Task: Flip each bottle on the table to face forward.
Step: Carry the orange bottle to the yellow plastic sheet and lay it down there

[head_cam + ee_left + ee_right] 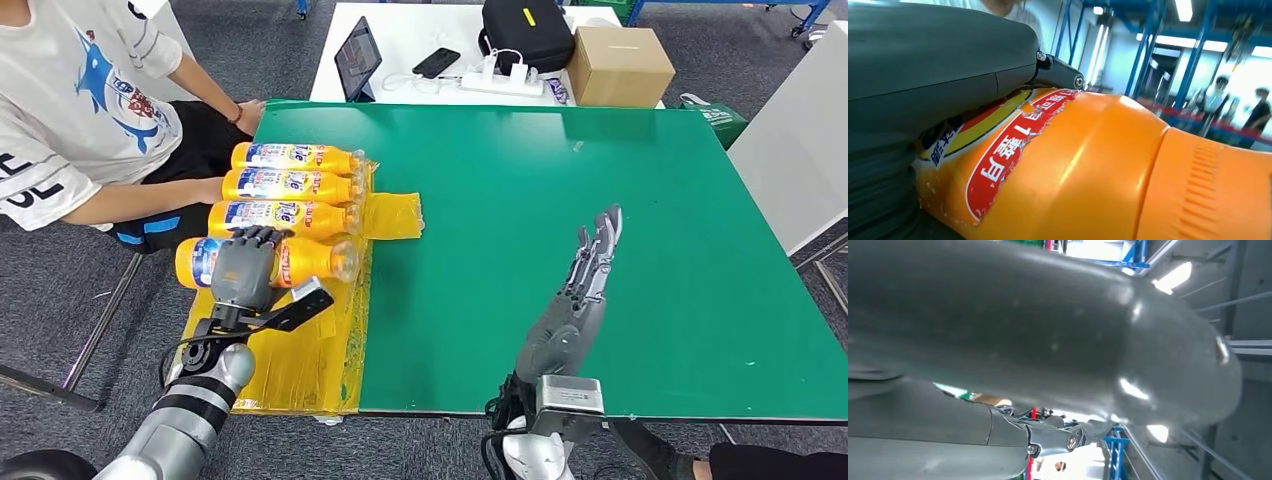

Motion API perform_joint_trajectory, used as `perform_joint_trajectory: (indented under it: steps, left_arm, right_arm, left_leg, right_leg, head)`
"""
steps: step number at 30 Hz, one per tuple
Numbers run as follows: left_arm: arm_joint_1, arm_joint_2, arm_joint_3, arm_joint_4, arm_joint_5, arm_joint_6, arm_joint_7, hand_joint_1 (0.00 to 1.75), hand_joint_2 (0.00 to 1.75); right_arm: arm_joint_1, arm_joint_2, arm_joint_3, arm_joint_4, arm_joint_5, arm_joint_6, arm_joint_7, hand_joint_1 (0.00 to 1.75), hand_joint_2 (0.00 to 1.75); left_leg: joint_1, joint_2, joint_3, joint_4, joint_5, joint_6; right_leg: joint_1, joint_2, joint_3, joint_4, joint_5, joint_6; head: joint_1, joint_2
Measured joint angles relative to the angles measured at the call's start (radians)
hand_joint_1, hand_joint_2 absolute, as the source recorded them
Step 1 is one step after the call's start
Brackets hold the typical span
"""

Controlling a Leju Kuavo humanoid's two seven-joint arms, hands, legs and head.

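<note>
L arm reaches fwd, left hand [243,268] palm-down, fingers [258,236] curled over nearest bottle [305,262], gripping it. R arm raised over table, right hand [585,285] held edge-on, fingers [603,232] straight, together, holding nothing.

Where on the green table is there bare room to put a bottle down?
Bare green table runs from the yellow sheet past the right hand to the far edge. It is crowded at the left: three bottles lie together, the left hand holding a fourth above the table.

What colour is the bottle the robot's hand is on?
Orange, with a red-and-blue label; the bottle under the left hand shows best in the left wrist view.
</note>
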Motion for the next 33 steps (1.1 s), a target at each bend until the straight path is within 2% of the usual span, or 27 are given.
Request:
perform_joint_trajectory:
  steps: [2, 6, 12, 19, 20, 21, 24, 25, 33]
  left_arm:
    - [-0.016, 0.008, -0.004, 0.056, -0.018, -0.006, 0.011, 1.75, 1.75]
    - [-0.035, 0.024, -0.009, 0.148, -0.041, -0.055, 0.025, 1.75, 1.75]
    - [-0.05, 0.046, -0.015, 0.234, -0.045, -0.121, 0.033, 1.75, 1.75]
    - [-0.07, 0.058, -0.023, 0.271, -0.047, -0.158, 0.033, 1.75, 1.75]
    - [-0.072, 0.059, -0.024, 0.274, -0.044, -0.168, 0.032, 1.71, 1.75]
    - [-0.074, 0.06, -0.024, 0.276, -0.041, -0.179, 0.031, 1.29, 1.75]
    - [-0.079, 0.063, -0.024, 0.28, -0.029, -0.215, 0.024, 0.01, 0.44]
    - [-0.081, 0.065, -0.024, 0.281, -0.022, -0.231, 0.02, 0.0, 0.0]
    - [-0.08, 0.074, -0.003, 0.28, 0.126, -0.427, -0.086, 0.0, 0.0]
  right_arm:
    - [0.001, -0.002, 0.0, -0.01, 0.006, -0.001, 0.0, 0.0, 0.0]
    - [0.002, -0.006, 0.0, -0.01, -0.003, -0.004, 0.0, 0.0, 1.75]
    - [0.002, -0.012, -0.003, -0.009, -0.039, -0.002, 0.0, 0.0, 1.75]
    - [0.002, -0.015, -0.007, -0.002, -0.058, 0.01, 0.0, 0.0, 1.75]
    - [0.002, -0.015, -0.008, 0.001, -0.063, 0.014, 0.0, 0.0, 1.75]
    - [0.002, -0.016, -0.008, 0.005, -0.068, 0.02, 0.0, 0.0, 1.75]
    - [0.001, -0.016, -0.012, 0.021, -0.078, 0.046, 0.0, 0.0, 1.75]
    - [0.001, -0.016, -0.013, 0.029, -0.08, 0.056, 0.0, 0.0, 1.75]
    - [-0.005, -0.011, -0.026, 0.103, -0.081, 0.133, 0.0, 0.0, 1.75]
  left_leg:
    - [0.0, 0.0, 0.0, 0.0, 0.0, 0.0]
    - [0.0, 0.0, -0.001, 0.0, 0.0, 0.0]
    - [0.0, -0.001, -0.001, 0.0, 0.0, 0.0]
    - [0.0, -0.001, 0.002, 0.0, 0.0, 0.0]
    - [0.0, -0.001, 0.003, 0.0, 0.0, 0.0]
    - [0.0, -0.001, 0.004, 0.0, 0.0, 0.0]
    - [0.0, -0.001, 0.006, 0.0, 0.0, 0.0]
    - [0.0, -0.001, 0.006, 0.0, 0.0, 0.0]
    - [0.0, -0.012, 0.012, -0.001, 0.0, 0.0]
  right_leg:
    - [0.0, 0.0, 0.0, 0.0, 0.0, 0.0]
    - [0.0, 0.0, 0.0, 0.0, 0.0, 0.0]
    - [0.0, 0.0, 0.0, 0.0, 0.0, 0.0]
    - [0.0, 0.0, 0.003, 0.0, 0.0, 0.0]
    - [0.0, 0.0, 0.004, 0.0, 0.0, 0.0]
    - [0.0, 0.0, 0.005, 0.0, 0.0, 0.0]
    - [0.0, 0.0, 0.007, 0.0, 0.0, 0.0]
    - [0.0, 0.0, 0.007, 0.0, 0.0, 0.0]
    - [0.0, -0.008, 0.016, 0.0, -0.004, 0.001]
  head:
    - [0.0, 0.0]
    - [0.0, 0.0]
    - [0.0, 0.0]
    - [0.0, 0.0]
    - [0.0, 0.0]
    - [0.0, 0.0]
    - [0.0, 0.0]
    - [0.0, 0.0]
    - [0.0, 0.0]
